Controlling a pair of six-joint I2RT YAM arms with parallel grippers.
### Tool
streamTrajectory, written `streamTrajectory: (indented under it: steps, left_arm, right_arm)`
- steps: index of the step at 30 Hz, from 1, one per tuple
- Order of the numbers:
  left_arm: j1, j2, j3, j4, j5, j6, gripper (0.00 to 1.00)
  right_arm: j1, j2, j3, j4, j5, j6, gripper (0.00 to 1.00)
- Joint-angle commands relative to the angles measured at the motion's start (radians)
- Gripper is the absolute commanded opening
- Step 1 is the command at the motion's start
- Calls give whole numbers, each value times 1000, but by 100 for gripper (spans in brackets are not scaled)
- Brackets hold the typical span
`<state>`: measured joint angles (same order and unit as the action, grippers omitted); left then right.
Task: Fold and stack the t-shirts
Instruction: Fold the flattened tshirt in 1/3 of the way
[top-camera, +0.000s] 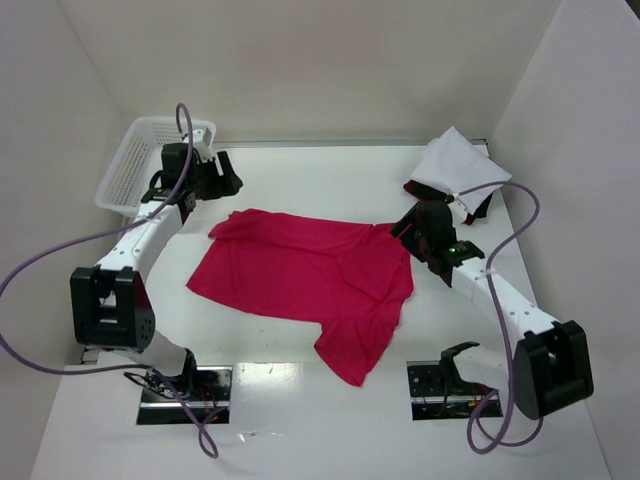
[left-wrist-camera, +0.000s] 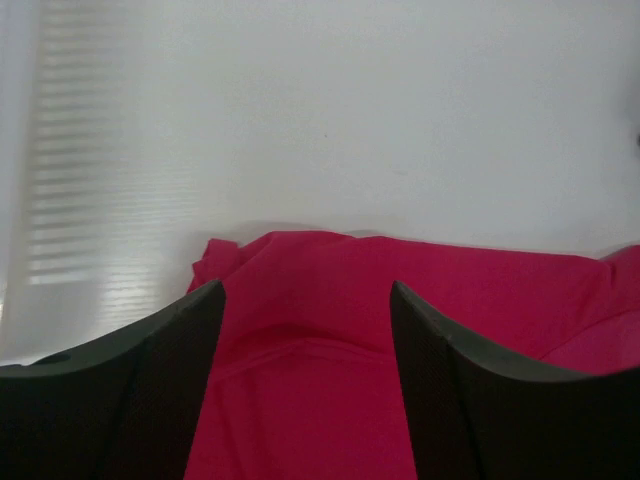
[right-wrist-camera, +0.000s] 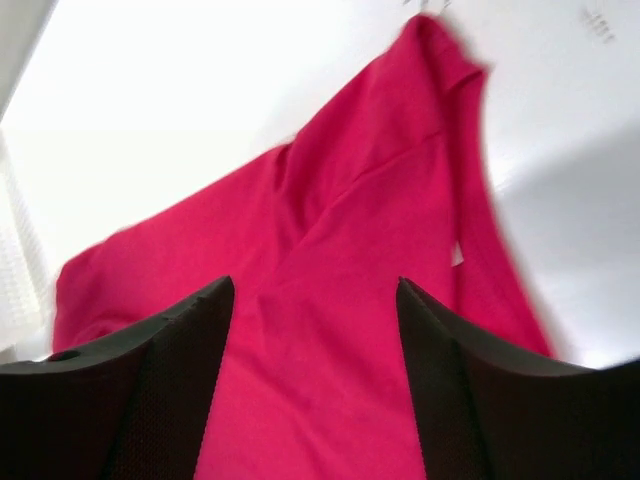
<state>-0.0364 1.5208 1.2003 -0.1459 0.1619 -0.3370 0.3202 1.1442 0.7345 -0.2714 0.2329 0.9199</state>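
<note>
Centrally, the crimson t-shirt (top-camera: 310, 275) lies spread and rumpled on the desk (top-camera: 330, 420). The left pincer (top-camera: 225, 185) hangs over its far left corner, jaws spread and empty. The right pincer (top-camera: 408, 225) is likewise spread and empty over its far right edge. The white t-shirt (top-camera: 450, 165) lies in the far right corner, with the dark t-shirt (top-camera: 480, 207) partly beneath it.

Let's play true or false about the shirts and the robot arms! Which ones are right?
1. The red t-shirt lies spread on the table. True.
2. The white t-shirt is in the basket. False: it lies at the far right corner, away from the basket.
3. The left jaws are open. True.
4. The right jaws pinch the red t-shirt. False: they stand open above it.
</note>
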Motion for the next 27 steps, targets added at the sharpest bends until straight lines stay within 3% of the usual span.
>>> streamTrajectory:
  steps: [1,2,5,7,12,13,14,19,27]
  left_arm:
    - [-26,94,42,40,82,27,74]
    - [-36,143,63,40,82,27,64]
    - [-62,231,87,40,82,27,50]
    - [-71,266,99,40,82,27,42]
    - [-71,366,157,20,25,29,37]
    - [-71,380,157,20,16,29,33]
    - [-71,401,172,20,16,29,22]
    - [-71,455,191,11,16,29,0]
    - [-82,506,211,-32,-31,20,0]
  right_arm:
    - [-20,93,68,75,51,-49,58]
    - [-20,116,80,89,51,-58,53]
    - [-20,215,89,121,40,-58,41]
    - [-20,262,114,121,49,-69,41]
    - [-20,406,180,121,59,-95,46]
    - [-20,428,180,121,59,-95,46]
    - [-20,449,201,121,59,-95,44]
    - [-20,563,236,121,59,-95,19]
    - [-30,620,267,92,77,-104,12]
